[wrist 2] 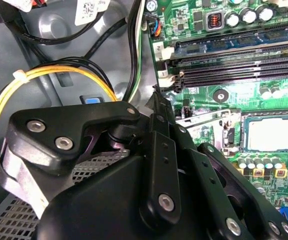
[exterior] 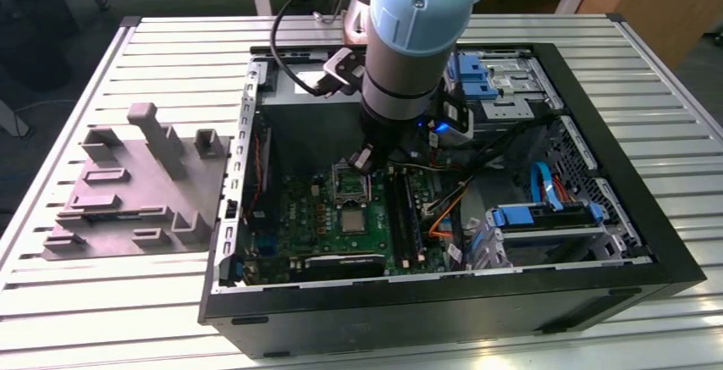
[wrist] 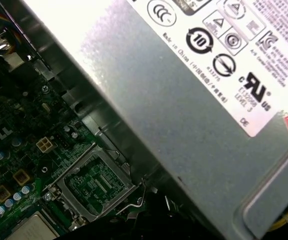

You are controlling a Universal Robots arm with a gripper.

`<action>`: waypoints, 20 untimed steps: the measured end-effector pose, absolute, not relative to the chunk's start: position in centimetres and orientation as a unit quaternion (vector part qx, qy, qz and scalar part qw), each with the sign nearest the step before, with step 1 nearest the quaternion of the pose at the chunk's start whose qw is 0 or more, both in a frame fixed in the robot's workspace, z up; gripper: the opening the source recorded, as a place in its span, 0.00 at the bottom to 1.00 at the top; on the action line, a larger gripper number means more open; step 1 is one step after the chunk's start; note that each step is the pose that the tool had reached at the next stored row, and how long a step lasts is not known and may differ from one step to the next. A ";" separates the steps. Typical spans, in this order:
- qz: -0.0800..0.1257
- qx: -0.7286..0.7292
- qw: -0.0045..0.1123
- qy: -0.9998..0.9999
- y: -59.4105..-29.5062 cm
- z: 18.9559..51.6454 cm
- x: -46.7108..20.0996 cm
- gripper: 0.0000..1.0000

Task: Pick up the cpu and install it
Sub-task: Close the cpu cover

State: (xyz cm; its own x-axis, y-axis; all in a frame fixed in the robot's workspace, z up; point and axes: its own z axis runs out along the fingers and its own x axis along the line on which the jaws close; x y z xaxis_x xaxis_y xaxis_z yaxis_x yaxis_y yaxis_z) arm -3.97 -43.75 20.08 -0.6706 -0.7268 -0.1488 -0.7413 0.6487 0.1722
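The cpu (exterior: 354, 220), a pale silvery square chip, lies flat in its socket on the green motherboard (exterior: 328, 234) inside the open computer case. It also shows in the second wrist view (wrist 2: 270, 134) and at an edge of the first wrist view (wrist: 31, 231). The socket's metal load plate (wrist: 91, 182) stands swung open beside it, with its wire lever (wrist: 139, 202) free. My gripper (exterior: 364, 162) hangs just above that plate, a short way from the cpu. Its black fingers (wrist 2: 159, 145) meet at the tips, shut with nothing visible between them.
A grey power supply box (wrist: 194, 100) stands close beside the gripper. Yellow and black cables (wrist 2: 49, 75) run behind it. Memory slots (wrist 2: 234, 70) lie next to the socket. Blue drive cages (exterior: 543, 218) take up the case's other half. A grey moulded tray (exterior: 135, 188) sits on the slatted table.
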 end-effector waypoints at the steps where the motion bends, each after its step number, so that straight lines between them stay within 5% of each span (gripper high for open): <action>1: 0.109 -0.405 0.033 0.907 -43.7 20.1 -4.0 0.11; 20: 0.077 -0.405 0.017 0.911 -43.0 20.8 -4.0 0.11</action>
